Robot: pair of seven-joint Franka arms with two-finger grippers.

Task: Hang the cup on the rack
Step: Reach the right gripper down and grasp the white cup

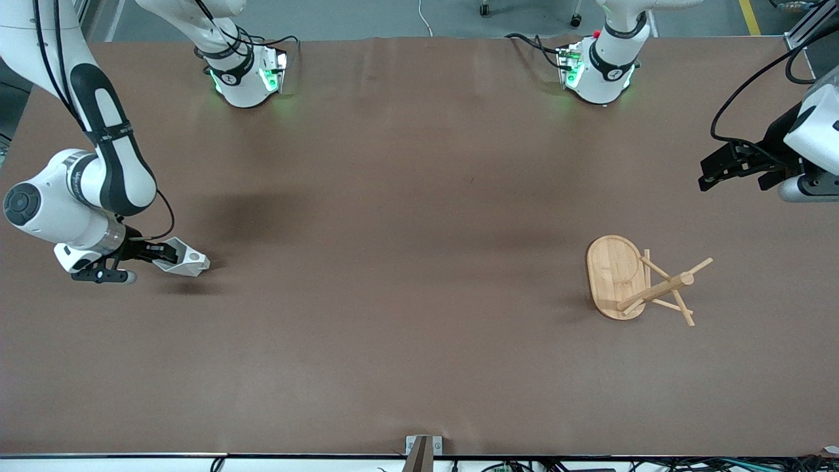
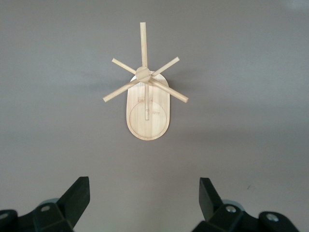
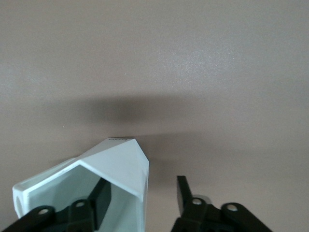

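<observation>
Cup first: the small white faceted cup (image 1: 185,257) is standing upright on the brown table (image 1: 393,196) at the right arm's end, its blocky handle with the round hole pointing toward the table's middle. The right gripper (image 1: 160,255) is sitting low at its rim, one finger (image 3: 99,200) reaching inside the mouth and the other (image 3: 182,193) standing outside the wall with a gap showing, so the jaws are straddling the wall without yet pinching it. Well apart, toward the left arm's end, the light bamboo mug rack (image 1: 632,283) is standing on its flat oval base, thin pegs angling off the central post. The left gripper (image 1: 734,169) is hovering above the table near that rack, waiting, its black fingers (image 2: 72,198) spread wide and carrying nothing.
</observation>
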